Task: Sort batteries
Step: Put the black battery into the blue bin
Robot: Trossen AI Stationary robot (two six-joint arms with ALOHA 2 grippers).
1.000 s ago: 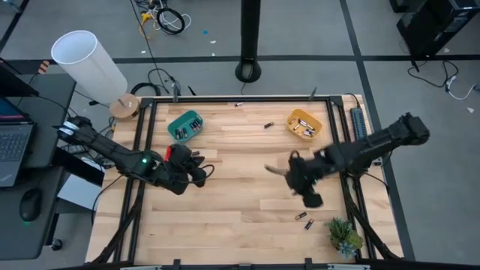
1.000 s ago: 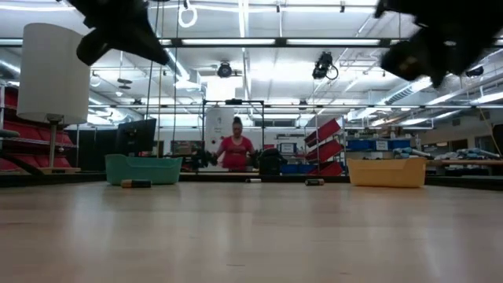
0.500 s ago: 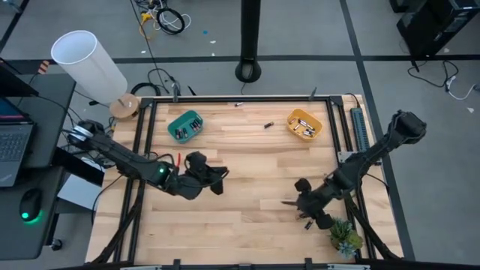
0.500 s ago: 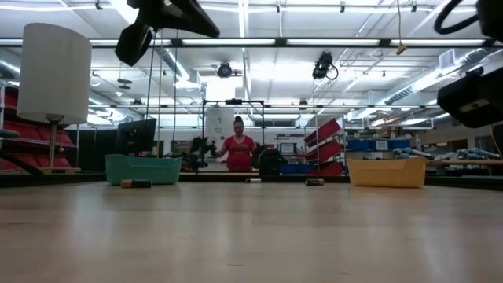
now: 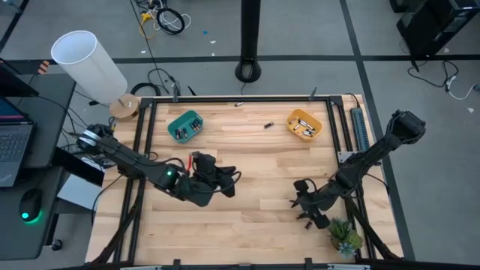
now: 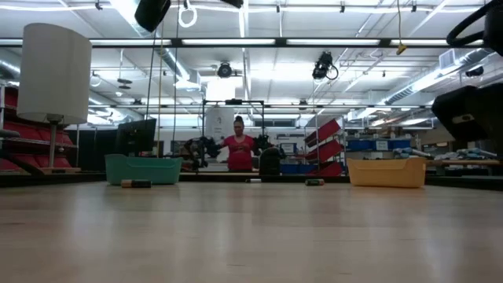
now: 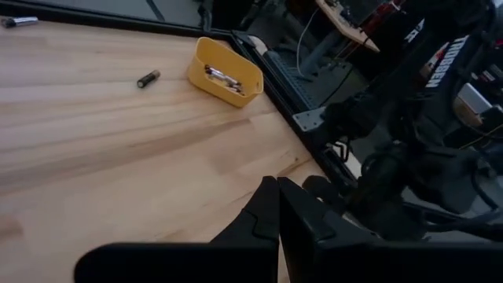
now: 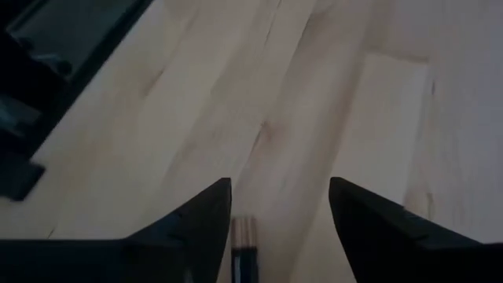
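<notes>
Right wrist view shows the right gripper (image 8: 279, 228) spread wide, a battery (image 8: 244, 250) hugging one finger (image 8: 206, 228), so closing could knock it aside; the left gripper (image 7: 277, 206), pressed together, waits mid-table.

One partly legible brand marking, on the far arm in the left wrist view.

White block lettering runs along the dark housing of the right robot arm (image 7: 440, 67); it appears to read "INTERBOTIX", though its letters are blurred. No other text, label or number is legible in any view.
</notes>
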